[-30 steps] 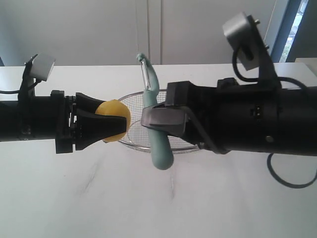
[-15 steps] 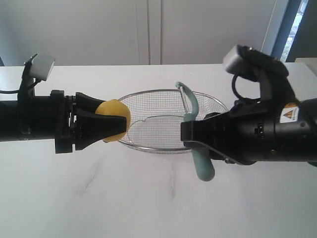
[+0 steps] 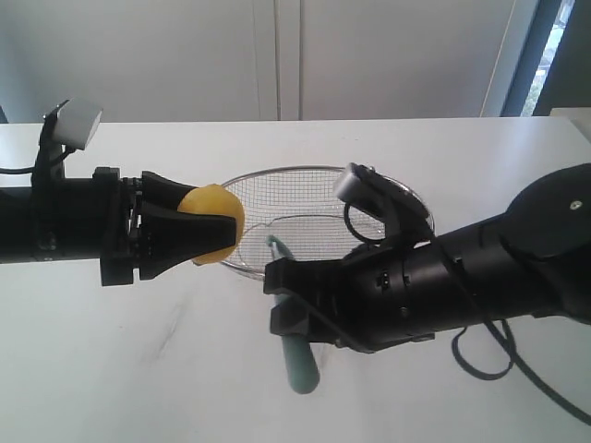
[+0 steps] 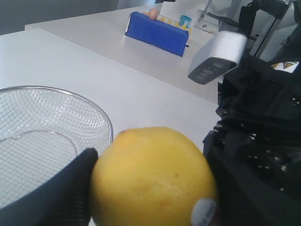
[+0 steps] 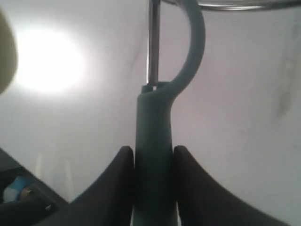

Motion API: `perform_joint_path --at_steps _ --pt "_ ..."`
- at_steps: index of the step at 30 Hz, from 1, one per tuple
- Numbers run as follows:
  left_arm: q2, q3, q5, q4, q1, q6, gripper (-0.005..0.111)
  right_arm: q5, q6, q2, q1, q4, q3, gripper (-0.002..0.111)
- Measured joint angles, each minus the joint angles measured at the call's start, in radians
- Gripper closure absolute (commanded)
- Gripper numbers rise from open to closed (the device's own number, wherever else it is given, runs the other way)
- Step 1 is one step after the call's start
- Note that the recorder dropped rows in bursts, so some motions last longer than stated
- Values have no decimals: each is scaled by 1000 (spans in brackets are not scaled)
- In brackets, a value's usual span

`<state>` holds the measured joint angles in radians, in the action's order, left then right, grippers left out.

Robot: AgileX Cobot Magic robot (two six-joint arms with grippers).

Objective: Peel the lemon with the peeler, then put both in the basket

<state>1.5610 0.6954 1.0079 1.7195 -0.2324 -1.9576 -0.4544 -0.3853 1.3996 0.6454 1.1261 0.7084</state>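
The right gripper (image 5: 153, 157) is clamped on the pale teal handle of the peeler (image 5: 153, 120), the handle being squeezed between both fingers. Within the last second the tool has been swung down and to the left. It was held upright with its blade high over the basket (image 3: 277, 172); now it is tipped low, with its head just right of the lemon (image 3: 218, 209) and its handle end pointing near, over the table (image 3: 166, 369).

The left gripper (image 3: 220, 233) has not moved. Its jaws are closed around the lemon, which is held in the air at the basket's left rim.

The skin appears whole in the left wrist view, sticker included, so peeling is judged not yet begun. The blade seems to be lined up for a first stroke, while the basket lies empty behind.
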Motion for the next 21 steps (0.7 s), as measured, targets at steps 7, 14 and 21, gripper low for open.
perform_joint_path --at_steps 7,14,21 --pt "0 0 0 0 0 0 107 -20 -172 0 13 212 0 108" --pt "0 0 -23 0 0 0 107 -57 -183 0 13 234 0 108" --pt "0 0 -38 0 0 0 107 -63 -196 -16 13 252 0 108"
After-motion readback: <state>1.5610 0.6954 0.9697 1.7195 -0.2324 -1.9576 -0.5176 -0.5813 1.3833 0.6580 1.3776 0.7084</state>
